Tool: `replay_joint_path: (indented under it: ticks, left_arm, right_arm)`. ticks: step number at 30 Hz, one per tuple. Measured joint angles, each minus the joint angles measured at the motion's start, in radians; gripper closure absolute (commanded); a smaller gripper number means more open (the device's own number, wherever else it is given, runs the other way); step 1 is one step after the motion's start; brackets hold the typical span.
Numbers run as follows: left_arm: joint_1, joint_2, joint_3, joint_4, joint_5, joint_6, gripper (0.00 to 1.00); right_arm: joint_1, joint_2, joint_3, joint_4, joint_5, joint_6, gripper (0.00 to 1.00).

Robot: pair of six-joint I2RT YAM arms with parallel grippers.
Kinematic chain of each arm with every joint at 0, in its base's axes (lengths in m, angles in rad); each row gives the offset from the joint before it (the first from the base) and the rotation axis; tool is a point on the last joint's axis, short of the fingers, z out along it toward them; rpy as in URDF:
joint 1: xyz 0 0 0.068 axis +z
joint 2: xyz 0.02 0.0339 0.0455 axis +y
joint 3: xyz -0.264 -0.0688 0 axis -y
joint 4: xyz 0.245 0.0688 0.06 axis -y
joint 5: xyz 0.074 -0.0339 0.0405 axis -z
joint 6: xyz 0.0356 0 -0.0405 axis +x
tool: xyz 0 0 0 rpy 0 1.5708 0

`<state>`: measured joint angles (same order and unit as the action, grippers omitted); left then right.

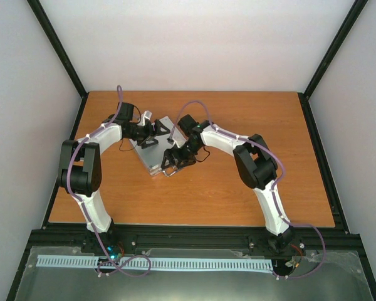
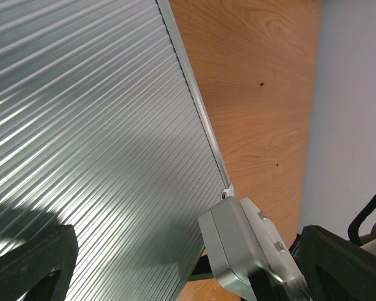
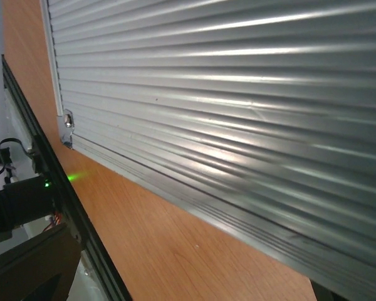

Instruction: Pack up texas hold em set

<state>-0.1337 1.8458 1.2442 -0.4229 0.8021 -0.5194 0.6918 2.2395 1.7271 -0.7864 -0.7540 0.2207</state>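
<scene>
Of the texas hold em set I see only the ribbed silver case (image 1: 151,150), lying flat and closed on the wooden table (image 1: 238,188), left of centre. Its ribbed lid (image 2: 94,125) fills the left wrist view, and it fills most of the right wrist view too. My left gripper (image 1: 151,133) (image 2: 188,276) hangs open over the case's far end. Its black fingers (image 2: 28,266) stand wide apart, with the rounded silver wrist camera of my right arm close to the right one. My right gripper (image 1: 174,160) (image 3: 175,285) is open beside the case's near edge. Cards, chips and dice are out of view.
A black frame rail (image 1: 194,238) runs along the table's near edge, with a small green light (image 3: 47,184) glowing on it. White walls (image 1: 207,44) and black corner posts close in the table at the back and sides.
</scene>
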Motion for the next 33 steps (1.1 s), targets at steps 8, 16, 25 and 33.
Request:
replay_joint_path:
  ticks: [8, 16, 25, 33]
  left_arm:
    - [0.002, 0.000, 0.000, 0.000, 0.003, 0.000, 0.00]
    - [0.003, 0.000, 0.000, 0.001, 0.002, 0.000, 0.00]
    - [0.003, 0.000, -0.002, 0.004, 0.003, 0.000, 0.00]
    - [0.003, 0.000, -0.002, 0.005, 0.003, 0.000, 0.00]
  right_arm:
    - [-0.039, 0.027, 0.000, 0.000, -0.182, -0.010, 0.00]
    - [-0.053, 0.063, -0.002, 0.034, -0.351, 0.058, 0.00]
    - [-0.063, 0.082, 0.008, 0.045, -0.427, 0.080, 0.00]
    - [-0.067, 0.056, -0.021, 0.011, -0.356, 0.023, 0.02]
